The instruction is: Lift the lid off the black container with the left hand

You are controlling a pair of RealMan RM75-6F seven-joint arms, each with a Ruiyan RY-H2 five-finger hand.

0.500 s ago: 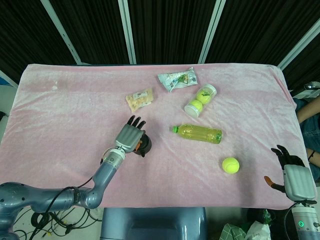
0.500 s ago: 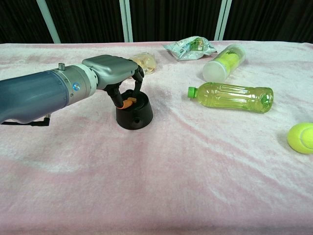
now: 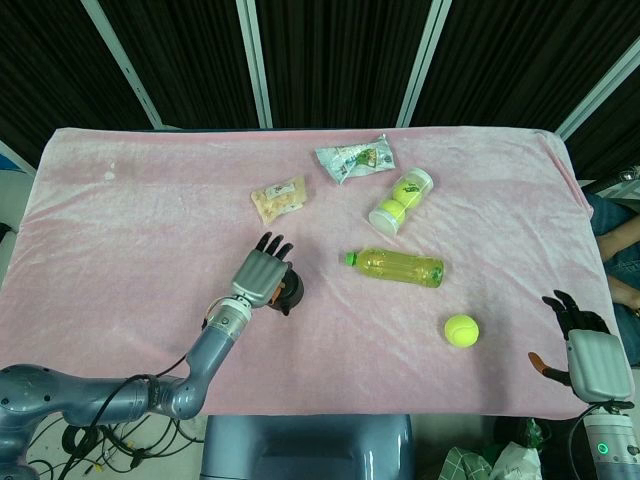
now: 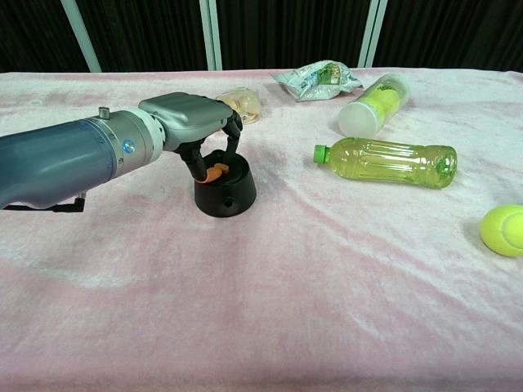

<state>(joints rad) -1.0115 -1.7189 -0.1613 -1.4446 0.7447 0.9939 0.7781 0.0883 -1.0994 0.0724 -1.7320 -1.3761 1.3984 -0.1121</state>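
Note:
The black container (image 4: pixel 225 197) stands upright on the pink cloth, left of centre, and shows in the head view as a dark shape (image 3: pixel 292 291) under the fingers. My left hand (image 4: pixel 188 119) comes over it from the left. Its fingers curl down behind the lid (image 4: pixel 232 167) and the orange-tipped thumb presses the lid's front, so the hand grips the lid, which still sits on the container. From above, the left hand (image 3: pixel 262 272) covers only the left part of the container. My right hand (image 3: pixel 590 356) hangs past the table's front right corner, fingers spread and holding nothing.
A green drink bottle (image 4: pixel 388 161) lies on its side right of the container. Behind it lies a clear tube of tennis balls (image 4: pixel 374 104). A loose tennis ball (image 4: pixel 502 229) sits at far right. Two snack bags (image 3: pixel 278 198) (image 3: pixel 354 157) lie further back.
My left hand has settled very slightly on the lid; container, lid and right hand stay where they were.

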